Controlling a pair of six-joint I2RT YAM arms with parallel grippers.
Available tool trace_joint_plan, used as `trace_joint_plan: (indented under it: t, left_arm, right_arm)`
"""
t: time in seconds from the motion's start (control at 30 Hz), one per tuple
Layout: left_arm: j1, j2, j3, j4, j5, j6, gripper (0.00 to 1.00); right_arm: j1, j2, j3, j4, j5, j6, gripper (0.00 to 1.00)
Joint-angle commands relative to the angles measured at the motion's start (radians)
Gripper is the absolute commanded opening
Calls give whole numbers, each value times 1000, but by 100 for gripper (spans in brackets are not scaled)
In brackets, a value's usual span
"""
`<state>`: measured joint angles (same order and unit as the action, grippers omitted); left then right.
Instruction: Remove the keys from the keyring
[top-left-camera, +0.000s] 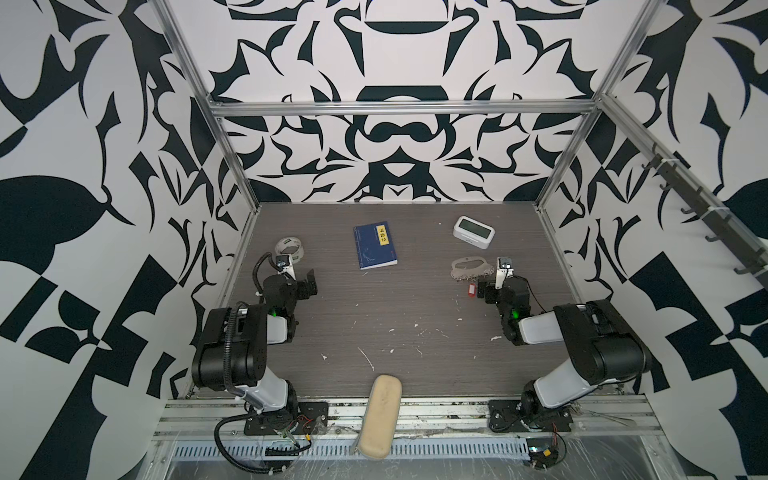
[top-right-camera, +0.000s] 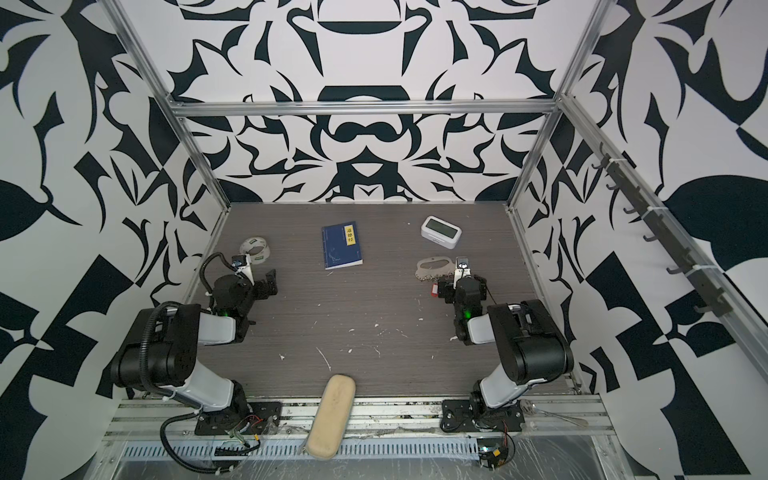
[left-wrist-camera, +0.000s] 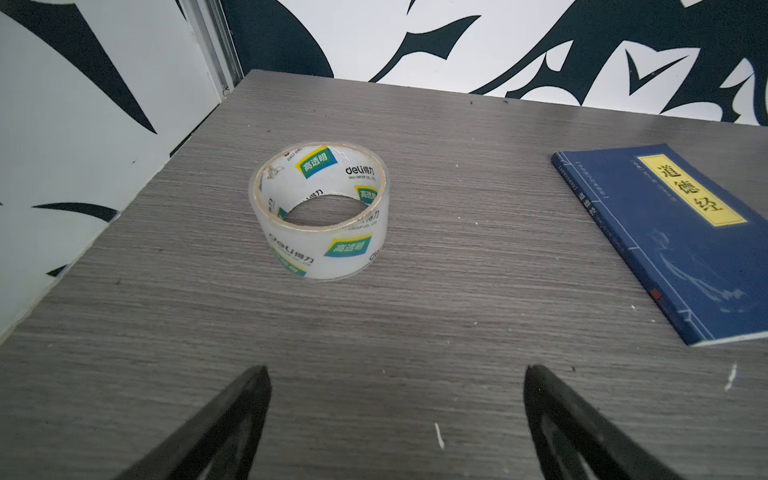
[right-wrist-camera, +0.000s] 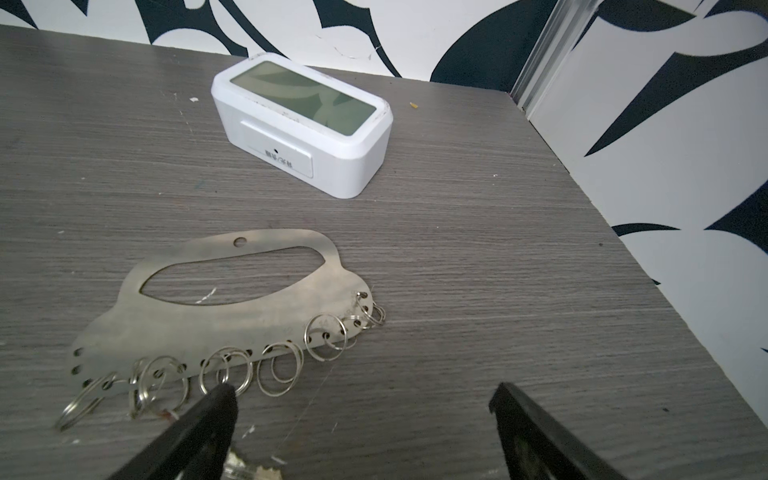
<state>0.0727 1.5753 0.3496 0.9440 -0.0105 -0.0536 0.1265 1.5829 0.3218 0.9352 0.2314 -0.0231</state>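
Grey table (top-left-camera: 395, 316): left claw (left-wrist-camera: 395, 370) and right claw (right-wrist-camera: 362, 388) gape empty, the right half-hiding keys (top-left-camera: 471, 289) by keyring (right-wrist-camera: 232, 303).

place: robot lab cell | cue: aluminium frame (top-left-camera: 399, 107), patterned walls (top-left-camera: 399, 54)

Overhead view of a grey wood-grain desk (top-left-camera: 395, 316) enclosed by black-and-white patterned walls. Two robot arms reach in from the near edge. The left hand (top-left-camera: 308, 284) sits near a clear tape roll (top-left-camera: 290, 248). The right hand (top-left-camera: 484, 290) is just beside the keys (top-left-camera: 469, 287), marked by a red tag, at the edge of the flat grey keyring (top-left-camera: 472, 267). Farther back lie a blue book (top-left-camera: 375, 245) and a white digital clock (top-left-camera: 473, 232). A beige case (top-left-camera: 380, 415) overhangs the near edge.
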Motion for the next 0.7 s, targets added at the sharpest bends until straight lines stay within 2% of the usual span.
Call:
trace_joint_plan:
  t: [0.0,0.13,0.2,0.27,0.37,0.43,0.53,0.67]
  left_arm:
    - [0,-17,19,-8,-11,-8,99]
    - [0,-18,15,-1,-24,-9,99]
    - [-8,-23,15,-2,-75,-24,99]
    - [-28,-52,20,-30,-133,-22,99]
    - [-74,-139,60,-177,-204,-4,99]
    - [-119,-240,122,-385,-222,7,99]
    - [-148,-357,210,-590,-213,-94,99]
    - [-203,-410,243,-645,-127,-213,99]
  right_arm:
    - [-2,-24,22,10,-4,-4,100]
    - [-2,-26,17,14,5,-5,100]
    - [-3,-44,10,25,23,2,100]
    - [0,-119,12,-39,79,25,100]
    - [-1,-287,105,-414,154,84,100]
    - [0,-357,199,-678,162,118,100]
    - [-1,-383,295,-901,108,138,100]
    - [-1,-347,388,-1062,-26,129,96]
